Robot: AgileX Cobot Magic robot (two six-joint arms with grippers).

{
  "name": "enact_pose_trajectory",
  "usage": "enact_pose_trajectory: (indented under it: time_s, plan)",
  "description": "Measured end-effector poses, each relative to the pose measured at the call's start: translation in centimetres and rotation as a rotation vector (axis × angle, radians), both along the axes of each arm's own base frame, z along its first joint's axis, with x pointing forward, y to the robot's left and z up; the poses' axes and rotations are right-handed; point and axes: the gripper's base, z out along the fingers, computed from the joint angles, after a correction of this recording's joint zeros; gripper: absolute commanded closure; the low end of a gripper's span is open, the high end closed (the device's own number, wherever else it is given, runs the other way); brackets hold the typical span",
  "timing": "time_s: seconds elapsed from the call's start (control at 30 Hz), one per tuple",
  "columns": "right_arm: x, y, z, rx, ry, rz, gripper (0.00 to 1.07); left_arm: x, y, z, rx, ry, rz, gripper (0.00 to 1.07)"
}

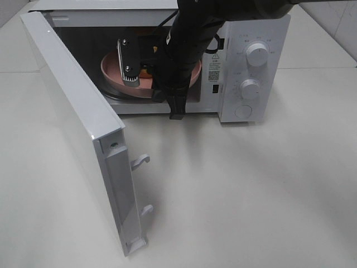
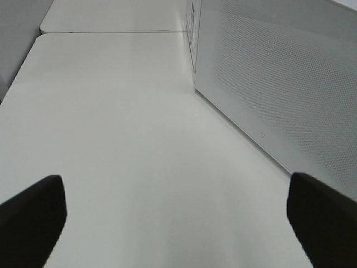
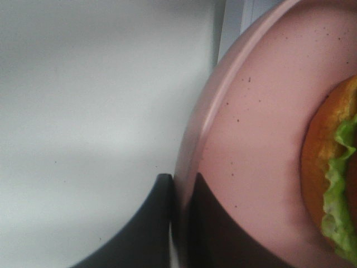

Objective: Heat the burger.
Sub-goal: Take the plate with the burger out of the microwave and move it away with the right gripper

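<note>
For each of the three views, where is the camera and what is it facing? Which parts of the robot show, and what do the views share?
Exterior high: mounted above, looking down at the open microwave on the table; the right arm reaches inside.
Left wrist: low over the table, beside the microwave's door; the open left gripper shows.
Right wrist: close on the pink plate and burger; the right gripper pinches the plate's rim.
Shared: exterior and right wrist both show plate and burger.
</note>
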Motion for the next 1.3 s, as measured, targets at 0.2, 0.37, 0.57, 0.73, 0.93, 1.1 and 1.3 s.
enact_pose_trajectory:
  time_s: [0.2,0.37,0.57,0.73,0.93,1.1,1.3]
  plan:
    - [-1.7,-0.7,0.2,-0.009,-0.02,0.052,1.07,0.0,0.0,0.0,0.0,0.0,0.0,0.02]
    - [-3.0,-1.2,0.3,-0.011,-0.049,0.086,1.07,0.0,0.0,0.0,0.0,0.0,0.0,0.02]
    - [-4.4,-2.2,0.4,-0.014,-0.048,0.096,1.07,0.0,0.0,0.0,0.0,0.0,0.0,0.02]
    - [-6.1,-3.1,0.7,-0.028,-0.049,0.127,1.07,0.0,0.0,0.0,0.0,0.0,0.0,0.02]
    - [-8.3,-4.8,1.5,-0.033,-0.057,0.147,1.07,0.0,0.0,0.0,0.0,0.0,0.0,0.02]
    - [-9.4,-5.8,2.5,-0.023,-0.054,0.127,1.07,0.0,0.0,0.0,0.0,0.0,0.0,0.02]
    - [-11.3,-7.1,3.5,-0.004,-0.055,0.098,1.07,0.0,0.0,0.0,0.0,0.0,0.0,0.02]
